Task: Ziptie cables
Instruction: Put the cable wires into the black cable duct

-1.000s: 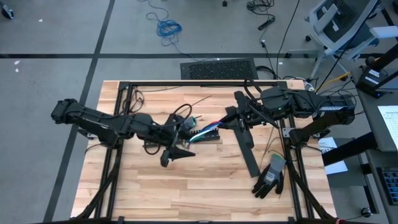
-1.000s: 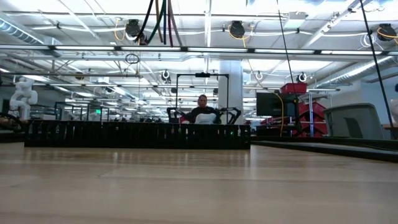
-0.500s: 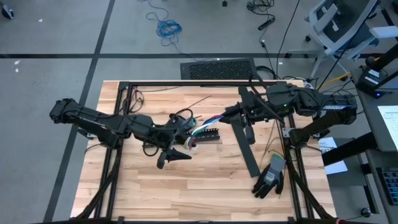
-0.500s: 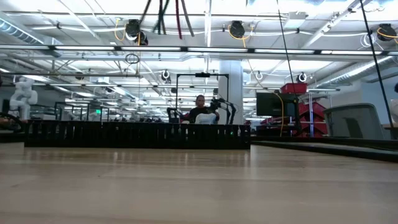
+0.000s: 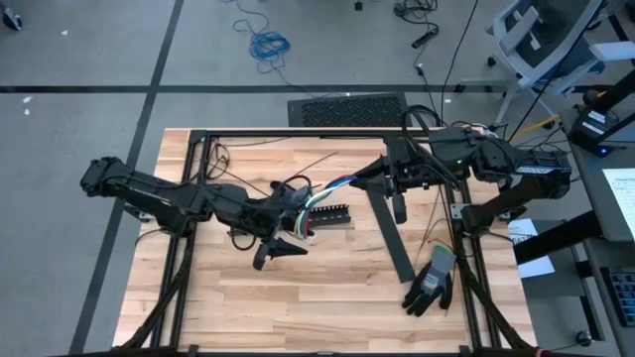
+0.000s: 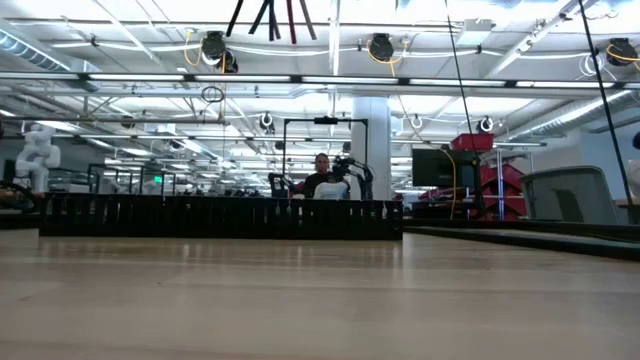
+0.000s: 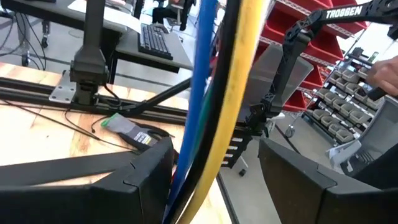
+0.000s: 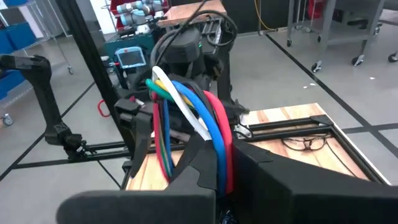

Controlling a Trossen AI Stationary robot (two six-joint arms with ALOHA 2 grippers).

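Two grippers share the cables [image 5: 332, 188] in the high view. The bundle hangs in the air over the middle of the table [image 5: 327, 297], a little toward the far edge, strung between the left gripper [image 5: 296, 203] and the right gripper [image 5: 369, 177]. A short black duct [image 5: 329, 212] lies just under its left end, a longer duct [image 5: 390, 230] runs toward the near right corner, and a glove [image 5: 431, 282] lies near that corner.

The low view shows only a few dark and red strands [image 6: 270, 15] crossing the top edge, well above the tabletop; neither gripper appears here.

In the left wrist view, blue, dark and yellow cables [image 7: 214, 106] pass between the left gripper's fingers [image 7: 146, 171], which stand partly spread with a visible gap on each side; whether they press the bundle cannot be told.

In the right wrist view, the right gripper's fingers [image 8: 205, 162] are pressed together on the red, blue, white and green cables [image 8: 186, 118], which arch up out of the grip.

The bundle looks light, limp and smooth-jacketed, so single strands would likely splay or slip unless squeezed as one. The best hold seems to be near each end, leaving the middle span taut and free for a tie.
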